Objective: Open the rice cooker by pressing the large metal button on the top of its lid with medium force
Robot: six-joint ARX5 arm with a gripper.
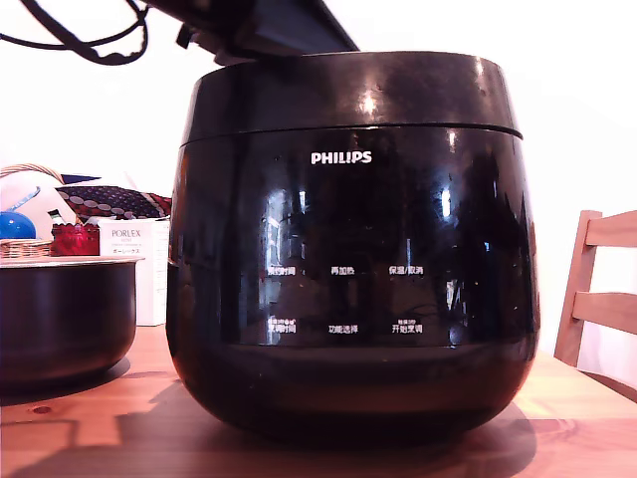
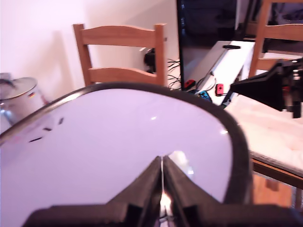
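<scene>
The black claw (image 2: pixel 162 163) has its two fingers pressed together with only a thin seam between them, holding nothing, and its tips rest low over the top of the round glossy black lid (image 2: pixel 118 151), which glares pale under the light in the wrist view. Whether the tips actually touch the lid cannot be told. In the exterior view only the dark underside of the arm (image 1: pixel 264 28) shows, reaching in just above the lid (image 1: pixel 348 92), which sits closed on the large glossy black rounded rice cooker (image 1: pixel 348 279) with a white PHILIPS logo and two rows of small white labels. The cooker stands on the wooden table (image 1: pixel 90 438) in the middle of the exterior view. On the exterior view's left, near the cooker but apart from it, stands a smaller matte dark bowl-shaped pot with a pale rim (image 1: pixel 62 319). Behind the cooker, a light wooden chair (image 2: pixel 120 54) faces the table.
</scene>
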